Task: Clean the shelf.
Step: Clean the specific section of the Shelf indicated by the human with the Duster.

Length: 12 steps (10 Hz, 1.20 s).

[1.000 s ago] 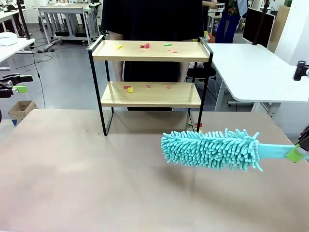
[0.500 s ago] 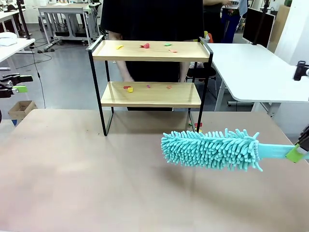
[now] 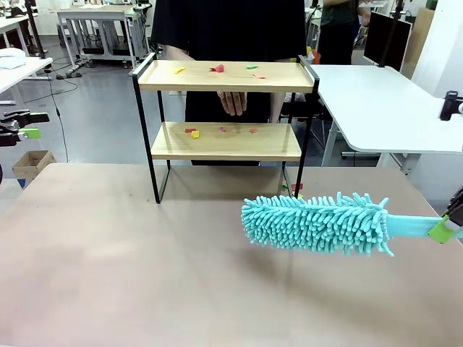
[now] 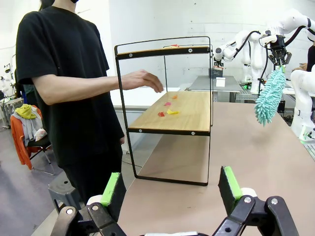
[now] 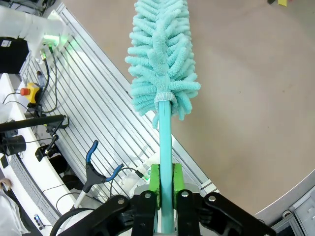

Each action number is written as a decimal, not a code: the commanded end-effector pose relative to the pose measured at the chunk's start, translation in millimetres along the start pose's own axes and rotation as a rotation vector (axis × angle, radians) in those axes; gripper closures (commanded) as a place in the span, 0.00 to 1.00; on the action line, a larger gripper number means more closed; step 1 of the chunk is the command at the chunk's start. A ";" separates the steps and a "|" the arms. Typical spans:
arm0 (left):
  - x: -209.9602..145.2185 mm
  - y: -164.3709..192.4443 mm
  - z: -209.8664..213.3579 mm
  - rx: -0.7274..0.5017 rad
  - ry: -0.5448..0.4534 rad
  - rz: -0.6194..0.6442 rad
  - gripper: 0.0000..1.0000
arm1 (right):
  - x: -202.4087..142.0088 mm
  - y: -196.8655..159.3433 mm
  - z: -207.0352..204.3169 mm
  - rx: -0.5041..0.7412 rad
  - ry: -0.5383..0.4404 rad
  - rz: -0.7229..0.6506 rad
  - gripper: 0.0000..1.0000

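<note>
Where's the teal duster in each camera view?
Front view: teal duster lower right, held level.
Left wrist view: teal duster upper right, head hanging down.
Right wrist view: teal duster top centre, handle running down into the right gripper.
Shared landmark: the brown table.

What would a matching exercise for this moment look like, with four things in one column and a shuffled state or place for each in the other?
Things:
1. left gripper
2. right gripper
3. duster
4. person's hand

States or places:
a. shut on a turquoise handle
b. at the shelf, level with the gap between its two boards
c. open, holding nothing
d. fluffy head over the brown table, short of the shelf

Pairs: 1-c, 2-a, 3-d, 4-b
</note>
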State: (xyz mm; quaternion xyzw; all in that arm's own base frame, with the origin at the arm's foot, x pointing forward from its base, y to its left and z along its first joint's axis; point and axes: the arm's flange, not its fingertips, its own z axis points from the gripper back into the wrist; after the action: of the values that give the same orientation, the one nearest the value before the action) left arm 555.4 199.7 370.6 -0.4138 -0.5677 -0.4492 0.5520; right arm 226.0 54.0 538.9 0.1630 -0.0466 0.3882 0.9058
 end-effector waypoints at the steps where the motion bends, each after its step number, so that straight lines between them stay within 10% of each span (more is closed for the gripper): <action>1: 3.0 -1.6 0.0 0.001 -0.002 -0.004 0.00 | -0.2 1.7 1.8 0.002 -0.007 -0.003 0.87; 12: 3.0 -1.6 0.0 0.001 -0.002 -0.004 0.00 | -0.2 1.7 1.8 0.002 -0.007 -0.003 0.87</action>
State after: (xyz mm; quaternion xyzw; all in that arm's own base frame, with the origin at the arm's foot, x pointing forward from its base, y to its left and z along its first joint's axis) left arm 555.4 199.7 370.6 -0.4138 -0.5677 -0.4492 0.5520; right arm 226.0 53.9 538.9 0.1630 -0.0466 0.3881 0.9059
